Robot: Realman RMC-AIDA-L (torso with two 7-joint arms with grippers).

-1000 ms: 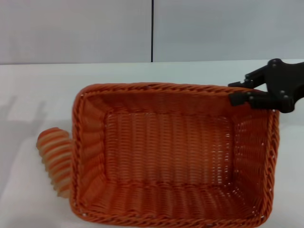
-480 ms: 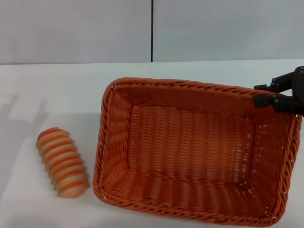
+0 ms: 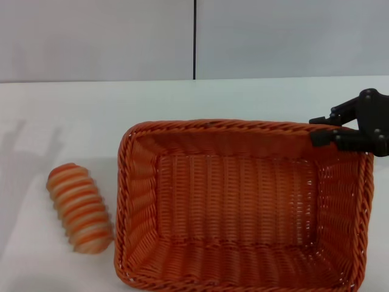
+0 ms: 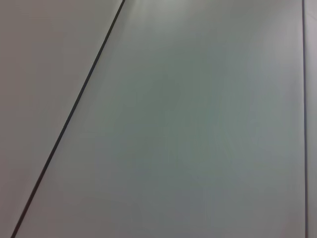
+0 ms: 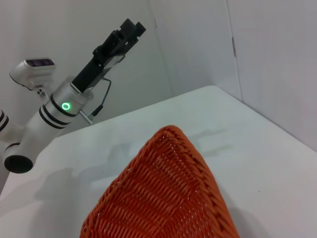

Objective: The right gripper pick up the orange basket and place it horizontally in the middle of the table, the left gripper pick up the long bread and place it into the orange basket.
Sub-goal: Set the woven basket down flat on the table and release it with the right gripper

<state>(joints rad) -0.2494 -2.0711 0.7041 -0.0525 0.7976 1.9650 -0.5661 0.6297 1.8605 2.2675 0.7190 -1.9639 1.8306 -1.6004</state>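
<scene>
Orange basket point(image 3: 240, 204) held over white worktop point(image 3: 61, 115), long side across head view, roughly central, maybe slightly right. Right gripper point(image 3: 331, 129) clamped on far right rim corner; release not yet done. Long bread point(image 3: 79, 207) lies on worktop left of basket, apart, untouched. Left gripper point(image 5: 130, 30) raised well above worktop, off to side; open or closed unclear. Bread pick-and-place remains.

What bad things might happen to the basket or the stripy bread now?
The right gripper holds the orange basket by just one far corner of its rim, so the basket might slip or swing. The long bread lies on the table close to the basket's left side; another swing could knock it.
</scene>
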